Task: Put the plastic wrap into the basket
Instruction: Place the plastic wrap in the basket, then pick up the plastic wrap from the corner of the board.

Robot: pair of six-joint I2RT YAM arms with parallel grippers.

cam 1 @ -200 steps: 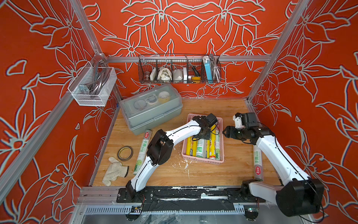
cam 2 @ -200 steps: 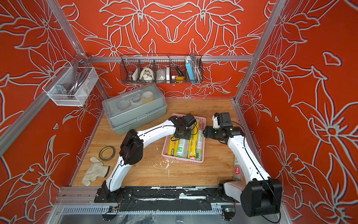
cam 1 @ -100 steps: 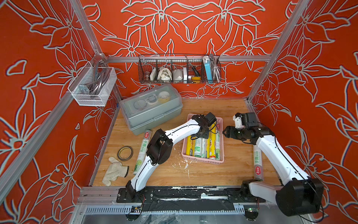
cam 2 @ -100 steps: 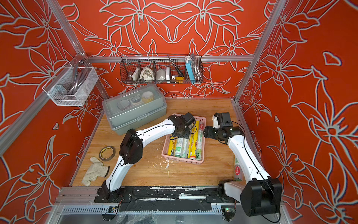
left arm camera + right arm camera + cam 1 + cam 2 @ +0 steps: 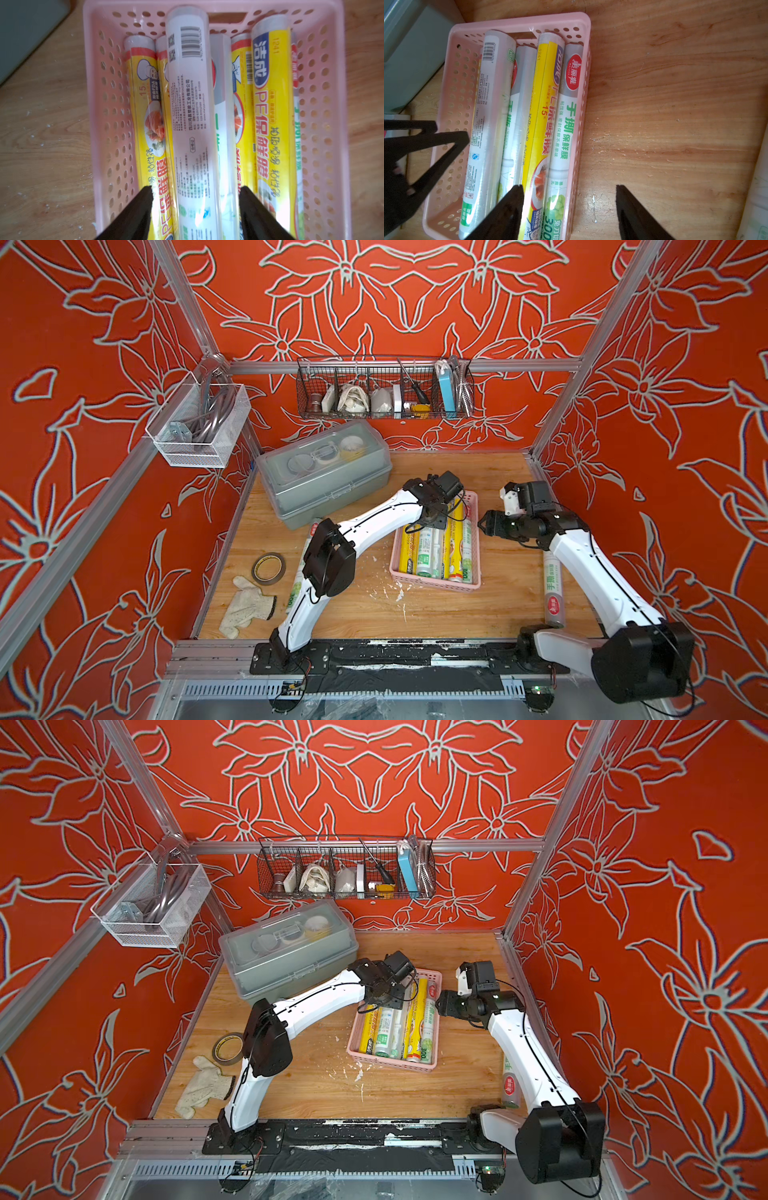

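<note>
Over the far end of the pink basket (image 5: pixel 436 583), in both top views, the left gripper (image 5: pixel 432 526) points down at the plastic wrap rolls (image 5: pixel 451 547) lying lengthwise inside. The right gripper (image 5: pixel 484 525) hangs just beside the basket. Two stray rolls lie on the table, one (image 5: pixel 554 593) right of the basket and another (image 5: pixel 294 593) left of it.

Left wrist view: the jaws stand apart, straddling a white barcoded roll (image 5: pixel 191 104) without pinching it.

Right wrist view: the jaws are spread wide and empty over the basket's side wall (image 5: pixel 579 145).

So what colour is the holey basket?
Pink. The basket shows best in the left wrist view.
</note>
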